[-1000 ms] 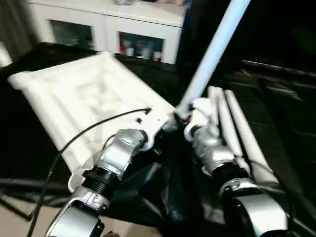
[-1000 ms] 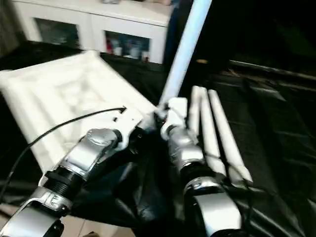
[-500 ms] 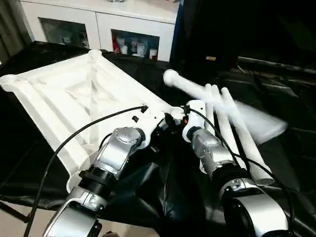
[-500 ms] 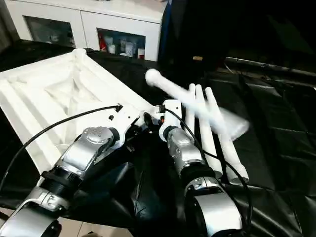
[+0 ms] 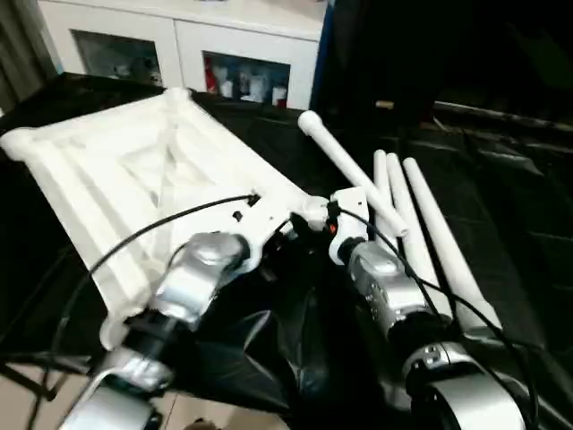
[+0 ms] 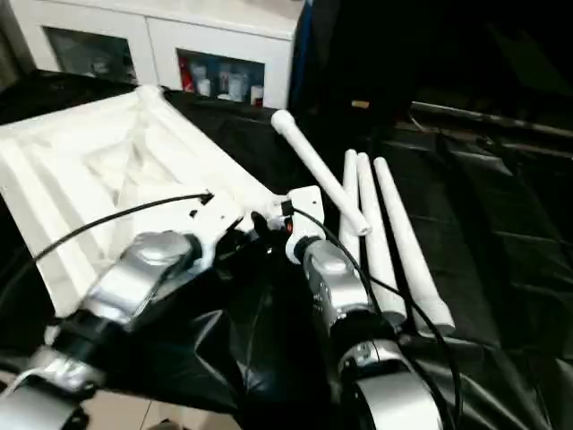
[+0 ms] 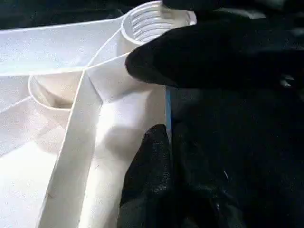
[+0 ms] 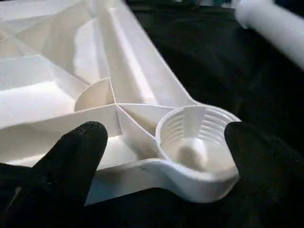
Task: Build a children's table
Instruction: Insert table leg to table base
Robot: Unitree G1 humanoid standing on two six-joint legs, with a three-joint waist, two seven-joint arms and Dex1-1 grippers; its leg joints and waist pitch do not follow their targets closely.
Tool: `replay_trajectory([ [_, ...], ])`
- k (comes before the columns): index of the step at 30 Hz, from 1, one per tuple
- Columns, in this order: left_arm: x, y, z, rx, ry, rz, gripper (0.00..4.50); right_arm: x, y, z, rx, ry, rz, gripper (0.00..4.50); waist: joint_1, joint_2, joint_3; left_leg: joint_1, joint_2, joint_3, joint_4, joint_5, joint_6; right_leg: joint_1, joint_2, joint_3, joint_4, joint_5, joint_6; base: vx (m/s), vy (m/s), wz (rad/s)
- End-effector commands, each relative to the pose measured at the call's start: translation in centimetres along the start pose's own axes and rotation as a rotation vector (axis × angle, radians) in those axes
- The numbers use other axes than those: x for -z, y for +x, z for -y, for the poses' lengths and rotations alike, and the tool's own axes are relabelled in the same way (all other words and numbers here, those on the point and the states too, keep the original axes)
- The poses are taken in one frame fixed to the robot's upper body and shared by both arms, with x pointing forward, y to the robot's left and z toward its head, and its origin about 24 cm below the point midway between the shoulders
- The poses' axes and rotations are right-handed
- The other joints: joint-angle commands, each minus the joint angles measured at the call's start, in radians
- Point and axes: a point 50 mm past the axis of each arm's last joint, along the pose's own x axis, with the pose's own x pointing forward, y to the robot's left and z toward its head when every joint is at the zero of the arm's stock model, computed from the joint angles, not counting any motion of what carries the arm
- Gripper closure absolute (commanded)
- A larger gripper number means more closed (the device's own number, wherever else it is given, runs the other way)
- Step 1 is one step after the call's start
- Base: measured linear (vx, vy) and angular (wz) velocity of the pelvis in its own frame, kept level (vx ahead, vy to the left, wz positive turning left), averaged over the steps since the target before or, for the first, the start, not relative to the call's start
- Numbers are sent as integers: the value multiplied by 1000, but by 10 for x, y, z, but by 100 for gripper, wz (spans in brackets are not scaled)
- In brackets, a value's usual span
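The white tabletop [image 5: 134, 170] lies underside up on the left, ribs showing. My left gripper [image 7: 142, 99] is shut on its rim beside the near right corner socket [image 7: 152, 21]. My right gripper [image 8: 164, 135] stands open, one finger [image 8: 78, 147] on each side of that threaded socket [image 8: 197, 137], which holds nothing. One white leg [image 5: 349, 170] lies slanted across the leftmost of three other legs [image 5: 430, 233], which rest side by side on the right.
A black cloth [image 5: 501, 179] covers the work surface. A white cabinet [image 5: 179, 36] with glass doors stands behind it. A black cable [image 5: 134, 242] loops from my left wrist over the tabletop. Light floor [image 5: 18, 403] shows at the near left.
The leg that stood upright at the corner socket, by my right gripper, has toppled to the right onto the other legs. My right gripper has opened wider. The left stays shut.
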Motion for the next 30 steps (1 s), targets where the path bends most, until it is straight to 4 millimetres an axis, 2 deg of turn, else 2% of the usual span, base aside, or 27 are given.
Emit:
replay_trajectory([
  [1, -11, -3, 10, 111, 112, 82, 450, -4, -1, 1, -8, -19, 8, 5, 3, 11, -58, 13, 28, -5, -75, -241, -4, 45, -65, 30, -79, -156, -178, 0, 0, 0],
  [4, -2, -18, 17, 259, 220, 90, 450, -9, -2, 4, -10, -31, 24, 5, 3, 14, -58, 17, 32, -5, -78, -244, -16, 43, -65, 31, -74, -147, -177, 0, 0, 0],
  [7, 2, -30, 17, 325, 238, 105, 450, -14, -4, 7, -6, -40, 42, 5, 6, 17, -58, 22, 31, 1, -77, -217, -24, 41, -60, 31, -66, -85, -186, 0, 0, 0],
  [12, 6, -43, 6, 318, 279, 112, 450, -21, -7, 13, 6, -45, 65, 5, 9, 14, -57, 17, 28, 1, -79, -215, -32, 46, -61, 32, -67, -94, -169, 0, 0, 0],
  [18, 18, -57, -12, 269, 312, 76, 450, -37, -9, 25, 53, -98, 98, 5, 2, 14, -57, 17, 26, 1, -78, -212, -47, 46, -59, 32, -65, -98, -160, 0, 0, 0],
  [20, 16, -60, -14, 265, 302, 95, 450, -44, -9, 41, 134, -152, 51, 5, -1, 12, -59, 19, 25, 1, -77, -195, -54, 47, -57, 31, -62, -86, -167, 0, 0, 0],
  [22, 15, -61, -14, 268, 290, 108, 450, -47, -10, 48, 163, -174, 31, 5, 0, 12, -59, 19, 23, 4, -74, -188, -57, 47, -56, 31, -61, -71, -168, 0, 0, 0],
  [23, 13, -60, -14, 271, 267, 131, 450, -51, -10, 53, 177, -182, 19, 5, 0, 7, -60, 18, 23, 4, -73, -182, -54, 50, -56, 32, -60, -59, -168, 0, 0, 0],
  [24, 12, -60, -13, 284, 246, 144, 405, -54, -10, 57, 180, -185, 5, 0, -1, 6, -61, 18, 21, 4, -71, -172, -49, 52, -56, 31, -56, -47, -173, 0, 0, 0],
  [28, 7, -62, -10, 302, 226, 179, 374, -58, -9, 65, 169, -179, -53, 0, 2, 5, -59, 17, 23, 5, -69, -167, -44, 52, -58, 31, -56, -34, -189, 0, 0, 0],
  [30, 6, -66, -11, 307, 212, 196, 362, -54, -6, 65, 140, -130, -107, 0, -2, 1, -60, 14, 21, 5, -68, -161, -34, 55, -56, 30, -53, -24, -200, 0, 0, 0],
])
